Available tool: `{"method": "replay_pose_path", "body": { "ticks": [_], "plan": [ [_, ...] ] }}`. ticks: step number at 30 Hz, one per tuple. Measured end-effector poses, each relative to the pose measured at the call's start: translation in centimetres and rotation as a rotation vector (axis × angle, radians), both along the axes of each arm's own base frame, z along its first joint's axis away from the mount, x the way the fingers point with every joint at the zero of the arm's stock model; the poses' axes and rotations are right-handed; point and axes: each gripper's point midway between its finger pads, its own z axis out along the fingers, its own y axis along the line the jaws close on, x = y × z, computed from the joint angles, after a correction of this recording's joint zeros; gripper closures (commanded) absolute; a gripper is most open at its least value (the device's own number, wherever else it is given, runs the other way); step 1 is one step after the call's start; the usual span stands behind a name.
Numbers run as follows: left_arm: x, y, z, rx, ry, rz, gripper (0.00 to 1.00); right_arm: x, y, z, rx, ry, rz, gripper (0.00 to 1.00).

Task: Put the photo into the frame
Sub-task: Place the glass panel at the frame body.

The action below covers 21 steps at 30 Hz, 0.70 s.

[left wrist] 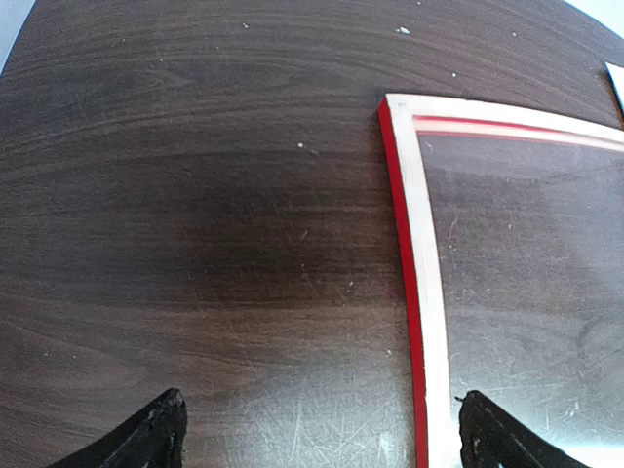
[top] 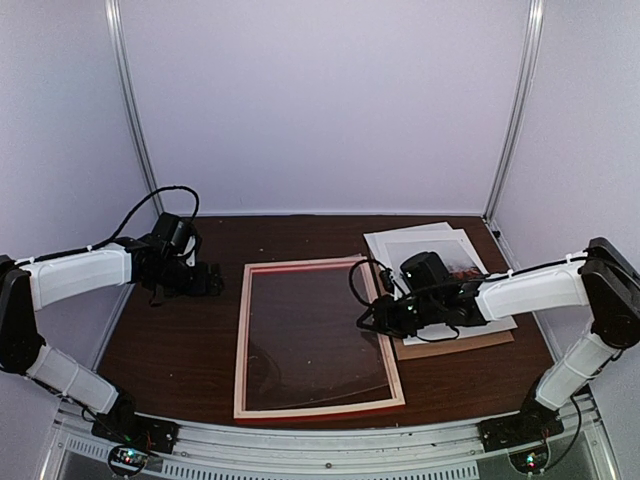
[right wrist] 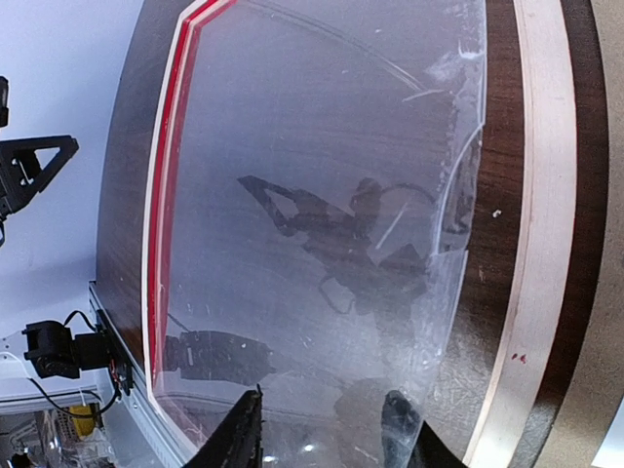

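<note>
The frame (top: 243, 340) lies on the table with its pale back up and red showing along its edges; its left rail (left wrist: 414, 224) and right rail (right wrist: 541, 244) appear in the wrist views. A clear sheet (top: 310, 340) rests inside it, its curved edge (right wrist: 468, 146) short of the right rail. My right gripper (top: 372, 318) hovers over the frame's right side, its jaws (right wrist: 325, 395) open above the sheet's edge. My left gripper (top: 210, 280) stands wide open (left wrist: 322, 400) at the frame's left rail, holding nothing. The photo (top: 462, 272) lies in the stack at the right, mostly hidden by my right arm.
A stack of white sheets (top: 420, 243) on a brown backing board (top: 450, 347) lies to the right of the frame. Bare dark wood table (left wrist: 195, 195) stretches left of the frame. White walls close in the back and both sides.
</note>
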Motion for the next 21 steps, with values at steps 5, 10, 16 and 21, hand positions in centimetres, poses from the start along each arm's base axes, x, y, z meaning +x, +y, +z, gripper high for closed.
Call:
{"method": "replay_pose_path", "body": {
  "ticks": [5,10,16,21],
  "plan": [
    [-0.1,-0.1,-0.1,-0.001,0.002,-0.004,0.02,-0.1,0.1,-0.4,-0.021,0.005,0.011,0.50],
    [-0.3,-0.1,-0.5,0.000,0.010,-0.005,0.02,-0.1,0.2,-0.6,-0.058,0.013,0.021,0.42],
    [-0.6,0.0,-0.8,0.001,0.019,-0.008,0.02,-0.2,0.2,-0.8,-0.100,0.016,0.033,0.35],
    [-0.7,-0.1,-1.0,0.000,0.025,-0.010,0.02,-0.1,-0.2,-0.9,-0.140,0.017,0.030,0.32]
  ]
}}
